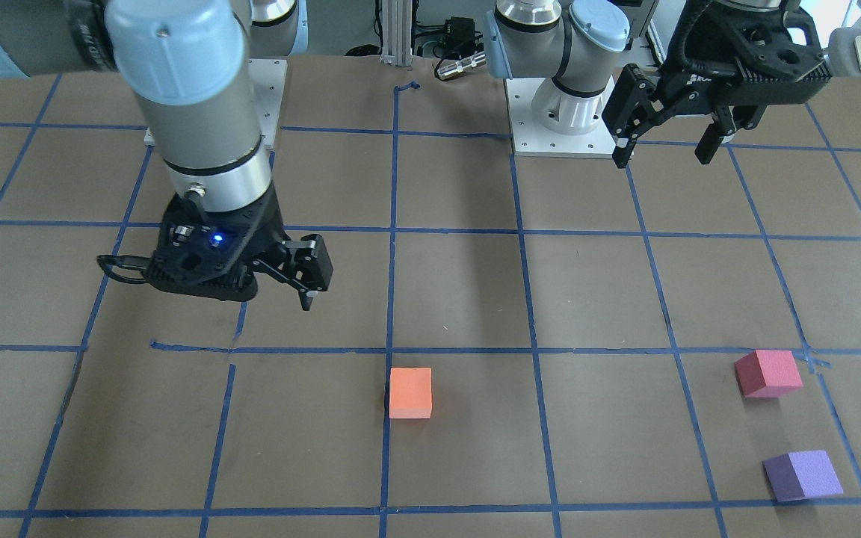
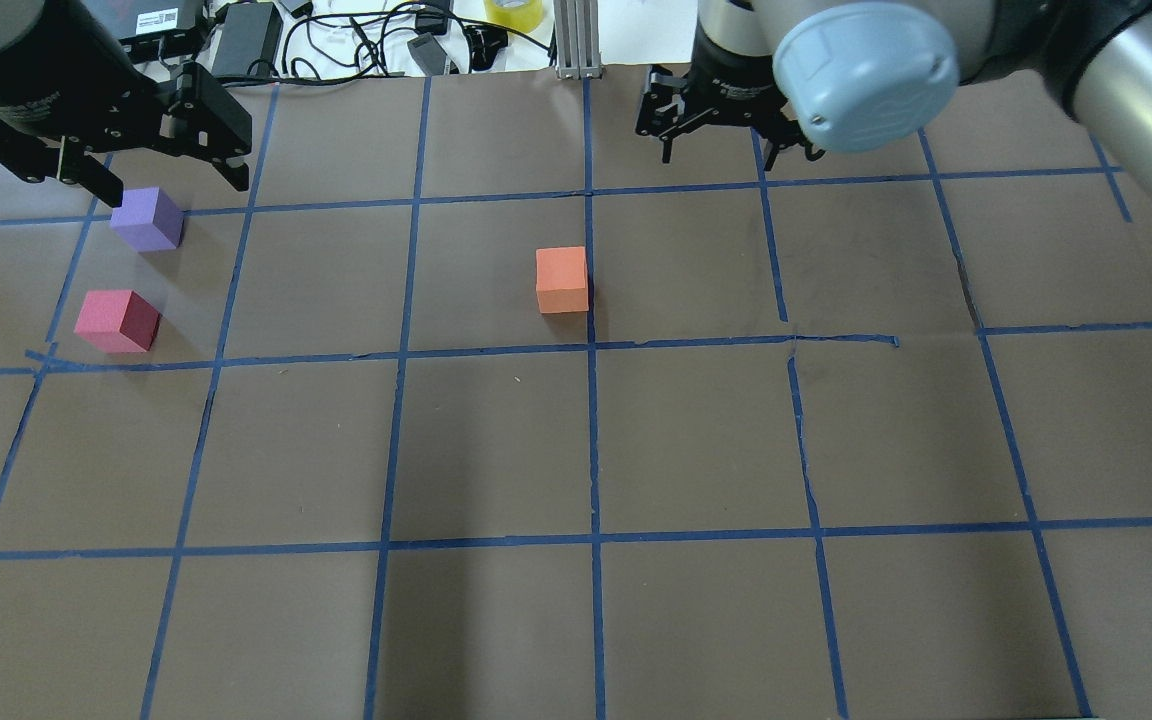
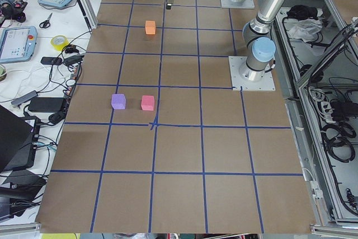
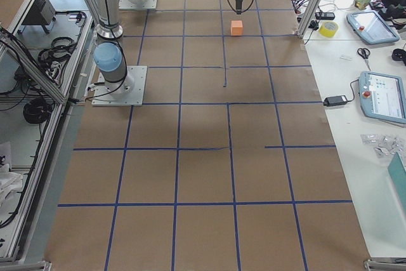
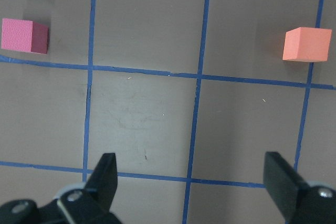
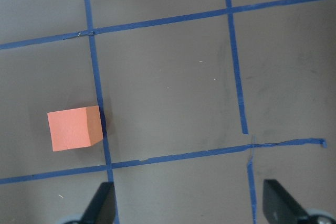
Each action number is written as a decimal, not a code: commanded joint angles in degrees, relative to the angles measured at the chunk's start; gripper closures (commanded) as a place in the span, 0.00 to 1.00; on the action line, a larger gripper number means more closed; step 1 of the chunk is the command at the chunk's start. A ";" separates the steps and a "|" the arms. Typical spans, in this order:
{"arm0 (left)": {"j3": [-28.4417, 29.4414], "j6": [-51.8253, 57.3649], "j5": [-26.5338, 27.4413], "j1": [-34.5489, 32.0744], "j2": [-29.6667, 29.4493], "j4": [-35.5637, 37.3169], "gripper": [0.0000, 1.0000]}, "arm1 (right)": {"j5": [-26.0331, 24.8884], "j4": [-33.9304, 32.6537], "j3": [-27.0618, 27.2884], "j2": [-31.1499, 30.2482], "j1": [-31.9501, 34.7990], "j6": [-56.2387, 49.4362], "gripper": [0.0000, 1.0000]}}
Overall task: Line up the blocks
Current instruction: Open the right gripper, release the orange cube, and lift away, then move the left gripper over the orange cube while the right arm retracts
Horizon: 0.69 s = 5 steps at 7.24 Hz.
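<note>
Both spread wide, empty — left gripper point(image 2: 174, 188), right gripper point(image 6: 191, 205); orange block point(image 2: 562, 280), pinkish-red block point(image 2: 117, 321), purple block point(image 2: 147, 219) loose, apart.

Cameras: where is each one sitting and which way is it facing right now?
Front-facing: across the table, facing the arms; left gripper on its right, right gripper on its left.
Overhead: behind the arms, looking forward and down; both grippers at top.
Exterior left: table's left end, looking along it; arms at right edge.
Exterior right: opposite end; arms at left edge.
Left wrist: looking down; own fingers, pink block.
Right wrist: looking down; own fingers.
Shared: orange block shows in every view.
</note>
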 commanded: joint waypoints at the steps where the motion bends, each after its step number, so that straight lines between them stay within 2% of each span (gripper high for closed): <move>1: -4.17 -0.07 -0.33 -0.09 0.64 0.16 0.00 | -0.14 7.10 0.46 -5.30 -5.45 -5.72 0.00; 2: -5.95 -0.51 -0.51 0.00 0.38 1.56 0.00 | -0.06 8.81 0.55 -6.19 -7.91 -9.38 0.00; 3: -5.62 -0.60 -0.86 -0.09 -1.54 6.45 0.00 | -0.75 8.65 0.73 -5.85 -10.02 -11.68 0.00; 4: -5.44 -1.73 -6.96 -0.09 -3.13 10.50 0.00 | -0.76 8.91 0.03 -6.28 -10.65 -11.71 0.00; 5: -5.61 -3.48 -10.24 -0.26 -6.80 12.54 0.00 | -0.76 10.48 -0.06 -7.25 -10.75 -11.62 0.00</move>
